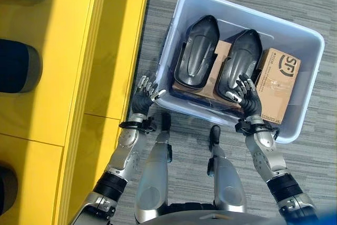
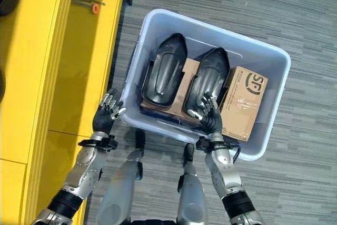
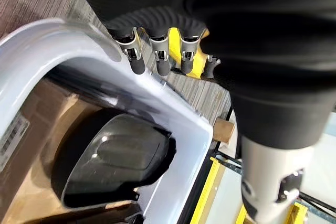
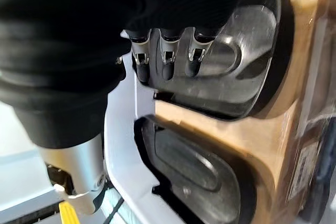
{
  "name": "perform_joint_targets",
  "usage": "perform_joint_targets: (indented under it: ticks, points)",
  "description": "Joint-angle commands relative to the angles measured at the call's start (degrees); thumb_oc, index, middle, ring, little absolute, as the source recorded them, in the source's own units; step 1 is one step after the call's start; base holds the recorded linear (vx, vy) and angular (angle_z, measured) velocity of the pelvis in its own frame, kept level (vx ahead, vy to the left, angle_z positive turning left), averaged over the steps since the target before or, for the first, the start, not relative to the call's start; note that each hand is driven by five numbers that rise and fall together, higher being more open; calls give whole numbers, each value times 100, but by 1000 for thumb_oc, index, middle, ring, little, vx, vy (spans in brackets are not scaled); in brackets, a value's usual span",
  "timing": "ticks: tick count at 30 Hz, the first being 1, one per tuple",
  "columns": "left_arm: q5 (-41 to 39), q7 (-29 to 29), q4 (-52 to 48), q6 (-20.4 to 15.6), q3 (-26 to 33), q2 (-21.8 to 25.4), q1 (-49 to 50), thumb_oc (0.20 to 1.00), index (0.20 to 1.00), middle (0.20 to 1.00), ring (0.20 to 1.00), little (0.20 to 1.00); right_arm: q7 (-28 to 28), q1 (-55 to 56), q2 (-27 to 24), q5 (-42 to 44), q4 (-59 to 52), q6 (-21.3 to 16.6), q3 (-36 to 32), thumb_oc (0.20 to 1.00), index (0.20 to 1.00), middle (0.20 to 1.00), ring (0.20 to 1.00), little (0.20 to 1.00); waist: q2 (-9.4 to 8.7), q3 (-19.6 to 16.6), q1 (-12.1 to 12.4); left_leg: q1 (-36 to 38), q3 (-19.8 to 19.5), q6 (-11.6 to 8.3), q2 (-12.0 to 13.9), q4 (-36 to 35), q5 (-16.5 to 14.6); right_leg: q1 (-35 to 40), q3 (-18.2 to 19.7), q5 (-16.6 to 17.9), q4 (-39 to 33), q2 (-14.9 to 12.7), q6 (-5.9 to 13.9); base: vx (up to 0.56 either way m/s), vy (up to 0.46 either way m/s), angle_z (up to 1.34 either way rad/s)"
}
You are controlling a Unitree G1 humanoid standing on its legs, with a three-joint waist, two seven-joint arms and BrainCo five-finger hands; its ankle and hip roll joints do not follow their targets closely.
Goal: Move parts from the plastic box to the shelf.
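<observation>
Both eye views look straight down on the box [image 1: 303,125]; wrist views sit close over its near rim.

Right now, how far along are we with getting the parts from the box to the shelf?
Barely begun, going by this moment. Two black parts lie in the plastic box on a flat cardboard box, beside a second cardboard box. In hand: nothing. The right hand hovers open over the nearer black part; the left hand hangs open outside the box's rim, by the yellow shelf. Left: grasping, lifting and placing both.
</observation>
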Motion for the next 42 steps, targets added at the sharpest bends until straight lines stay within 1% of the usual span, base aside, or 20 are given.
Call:
perform_joint_targets:
  ticks: [1,5,7,9,11,13,14,15,16,23,27,28,29,30,34,38,42]
  points:
    - [166,18,-127,-273,125,-93,211,1000,1000,1000,1000,1000,-63,46,-173,-70,-100,-284,-233,1000,1000,1000,1000,1000,6,-410,-11,-151,16,-293,560,407,-61,-507,138,532,597,-672,317,3,-7,-15]
    - [146,-7,-119,-274,97,-95,197,1000,1000,1000,1000,1000,-113,-52,-162,-76,-19,-298,-230,1000,1000,1000,1000,1000,31,-410,-34,-164,42,-301,568,395,-58,-569,176,530,619,-663,316,2,-9,-12]
    - [99,-13,-111,-270,39,-103,185,1000,1000,1000,1000,1000,-189,-197,-200,-185,41,-302,-218,1000,1000,1000,1000,1000,83,-403,-37,-193,42,-305,570,415,-85,-619,223,500,658,-643,303,11,-21,-7]
    - [76,-30,-116,-272,-11,-112,153,1000,1000,1000,1000,1000,-242,-332,-204,-229,98,-312,-208,1000,1000,1000,1000,1000,109,-421,-42,-243,44,-303,555,391,-45,-686,233,517,666,-652,299,8,-15,-4]
    - [43,-30,-109,-261,-69,-138,123,1000,1000,1000,1000,1000,-355,-605,-239,-357,303,-288,-156,1000,1000,1000,1000,1000,189,-408,-37,-309,9,-303,538,423,-49,-742,249,499,712,-657,291,0,0,0]
    - [15,-39,-127,-262,-126,-155,90,1000,1000,1000,1000,1000,-434,-860,-242,-457,492,-266,-70,1000,1000,1000,1000,1000,239,-394,-10,-325,-4,-302,525,417,-48,-777,264,481,731,-644,286,4,-17,0]
    - [12,-36,-151,-251,-176,-160,57,1000,1000,1000,1000,1000,-529,-1173,-232,-591,706,-217,45,1000,1000,1000,1000,1000,297,-367,32,-362,-27,-299,528,453,-74,-799,268,436,787,-634,267,-1,-33,0]
    - [12,-36,-151,-250,-174,-159,53,1000,1000,1000,1000,1000,-529,-1179,-232,-591,707,-218,45,1000,1000,1000,1000,1000,294,-377,29,-378,-27,-296,522,434,-44,-818,269,459,775,-638,267,-6,-46,0]
    - [-9,-35,-154,-253,-242,-166,-9,1000,1000,1000,1000,1000,-619,-1432,-225,-644,911,-202,106,1000,1000,1000,1000,1000,330,-341,66,-408,-51,-291,511,439,-39,-847,276,450,795,-627,258,0,0,0]
    - [-45,-6,-218,-239,-385,-131,-58,1000,1000,1000,1000,1000,-855,-2042,-239,-647,1428,-168,123,1000,1000,1000,1000,1000,422,-251,148,-489,-67,-278,494,508,-88,-957,294,391,910,-606,236,0,-4,0]
    - [-91,10,-284,-235,-468,-64,-106,1000,1000,1000,1000,1000,-981,-2603,-306,-593,2143,-109,168,1000,1000,1000,1000,1000,493,-189,222,-548,-87,-270,479,528,-85,-1024,313,371,970,-597,227,0,0,0]
    - [-137,9,-289,-230,-564,-17,-148,1000,1000,1000,1000,1000,-1077,-3125,-372,-442,2890,-80,185,1000,1000,1000,1000,1000,561,-140,281,-596,-80,-273,468,545,-79,-1097,327,365,1013,-594,218,0,0,0]
    - [-137,9,-289,-230,-564,-17,-149,1000,1000,1000,1000,1000,-1076,-3126,-372,-441,2891,-80,185,1000,1000,1000,1000,1000,561,-140,281,-595,-80,-273,468,545,-79,-1097,327,365,1013,-594,218,-36,21,1]
    - [-188,10,-319,-195,-648,41,-170,1000,1000,1000,1000,1000,-1069,-3633,-355,-236,3631,13,284,1000,1000,1000,1000,1000,617,-62,340,-594,-55,-268,463,559,-84,-1153,366,346,1082,-565,205,0,0,0]
    - [-206,28,-253,-200,-694,22,-221,1000,1000,1000,1000,1000,-998,-3796,-294,-166,3881,51,442,1000,1000,1000,1000,1000,631,-61,341,-636,-24,-270,469,565,-81,-1224,402,343,1110,-541,197,-2,6,-1]
    - [-227,71,-206,-232,-729,-14,-285,1000,1000,1000,1000,1000,-851,-3800,-81,-108,3935,69,672,1000,1000,1000,1000,1000,646,-61,306,-669,-4,-270,473,569,-78,-1307,449,345,1145,-514,166,-6,6,-4]
    - [-225,138,-151,-226,-672,-75,-297,1000,1000,1000,1000,1000,-738,-3437,145,-58,3412,24,808,1000,1000,1000,1000,1000,596,-61,232,-655,-13,-271,475,542,-67,-1332,458,329,1170,-500,150,0,0,0]
